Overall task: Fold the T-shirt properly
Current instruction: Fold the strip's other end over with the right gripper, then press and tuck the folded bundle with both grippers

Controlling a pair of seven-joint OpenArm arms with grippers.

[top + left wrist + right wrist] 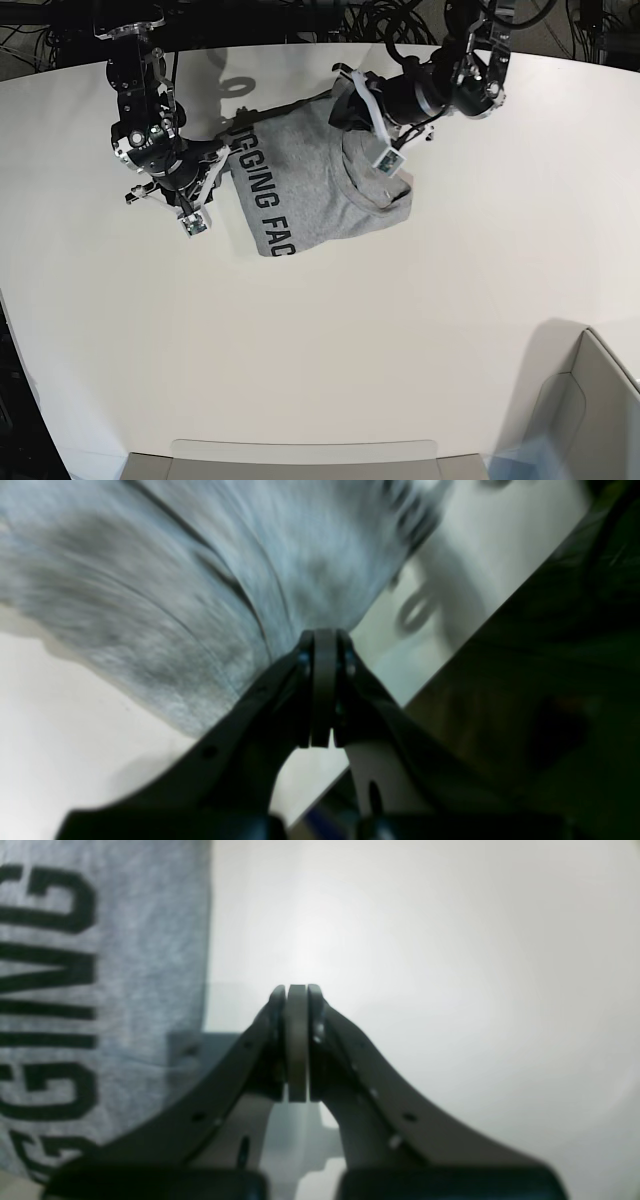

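Note:
The heather-grey T-shirt (300,195) lies on the white table (330,330) at the back, its black lettering facing up. My left gripper (342,103) is at the shirt's far right part and is shut on a pinch of its fabric. In the left wrist view the cloth (200,590) fans out from that gripper (325,636), blurred. My right gripper (226,152) sits at the shirt's left edge. In the right wrist view this gripper (297,990) is shut over bare table with nothing between its pads, and the lettered shirt (100,990) lies beside it to the left.
The table's back edge (300,45) runs just behind both arms, with dark cables beyond it. A grey bin (590,400) stands at the front right corner. A flat tray edge (300,455) shows at the front. In the left wrist view the table edge (450,670) drops to dark floor.

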